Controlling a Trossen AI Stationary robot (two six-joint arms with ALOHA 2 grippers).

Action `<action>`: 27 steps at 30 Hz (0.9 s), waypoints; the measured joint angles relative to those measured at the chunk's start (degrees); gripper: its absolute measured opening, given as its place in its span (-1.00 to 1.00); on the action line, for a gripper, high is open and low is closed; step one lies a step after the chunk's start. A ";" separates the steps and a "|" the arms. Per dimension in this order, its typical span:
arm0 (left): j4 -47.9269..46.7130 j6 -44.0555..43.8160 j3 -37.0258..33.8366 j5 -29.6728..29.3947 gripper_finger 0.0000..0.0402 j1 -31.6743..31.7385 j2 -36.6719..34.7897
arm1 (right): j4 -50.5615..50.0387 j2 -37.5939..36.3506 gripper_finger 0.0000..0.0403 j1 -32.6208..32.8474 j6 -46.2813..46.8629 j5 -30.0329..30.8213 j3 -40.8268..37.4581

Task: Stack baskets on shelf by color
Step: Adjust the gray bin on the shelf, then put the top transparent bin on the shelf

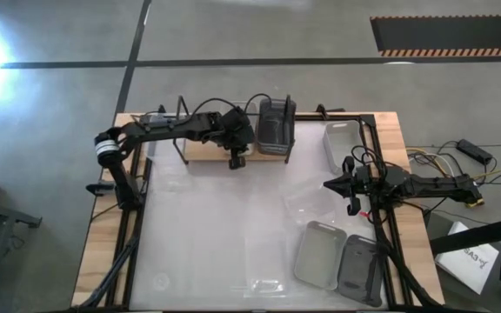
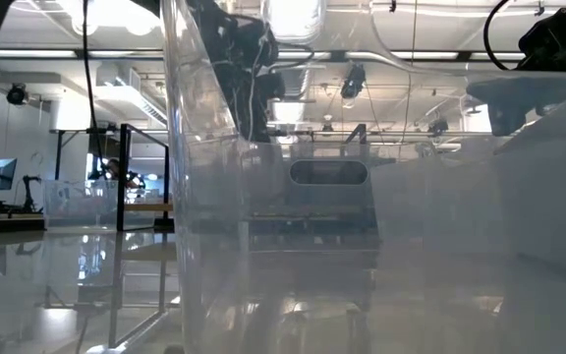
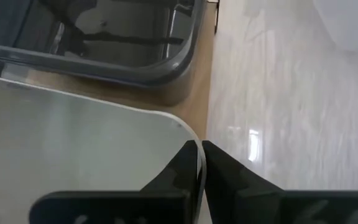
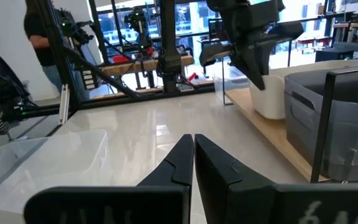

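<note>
A dark grey basket (image 1: pixel 277 124) stands on the right part of the shelf (image 1: pixel 200 149) at the table's far side; it also shows in the left wrist view (image 3: pixel 104 37). My left gripper (image 1: pixel 237 158) is over the shelf's front edge, just left of that basket, shut on a translucent white basket (image 4: pixel 269 93). This basket is mostly hidden under the arm in the high view. My right gripper (image 1: pixel 330 184) is shut and empty, above the table at the right. My left gripper pinches the white basket's rim (image 3: pixel 199 171) close to a rounded corner, one finger on each side of the thin wall. The fingers come from above, pointing down. The basket hangs upright below them, over the shelf board (image 4: pixel 272 134); whether it rests on the board I cannot tell.
A translucent white basket (image 1: pixel 342 143) lies at the far right. A light grey basket (image 1: pixel 320 254) and a dark grey one (image 1: pixel 361 265) lie at the near right. Clear baskets (image 1: pixel 263 280) lie near the front edge and block the low view. The shelf's upright rods (image 1: pixel 179 109) stand around the board.
</note>
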 joint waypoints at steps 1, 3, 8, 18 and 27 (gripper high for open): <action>-0.04 0.00 0.07 -0.02 -0.99 0.00 0.09 | 0.00 0.00 -0.96 0.00 0.00 -0.02 0.00; -0.06 0.00 0.27 -0.02 -0.92 0.02 0.18 | 0.02 0.00 -0.96 -0.02 0.00 0.02 0.01; -0.10 -0.14 0.84 0.24 -0.60 0.00 0.03 | 0.00 0.00 -0.96 -0.02 0.00 0.00 0.00; -10.81 -9.25 6.55 0.10 -0.16 -2.29 -4.85 | 0.02 0.00 -0.96 0.00 0.00 0.00 0.02; -18.90 -25.20 -3.31 -15.59 -0.15 -20.38 -22.12 | 0.02 0.00 -0.96 -0.02 0.00 0.00 0.02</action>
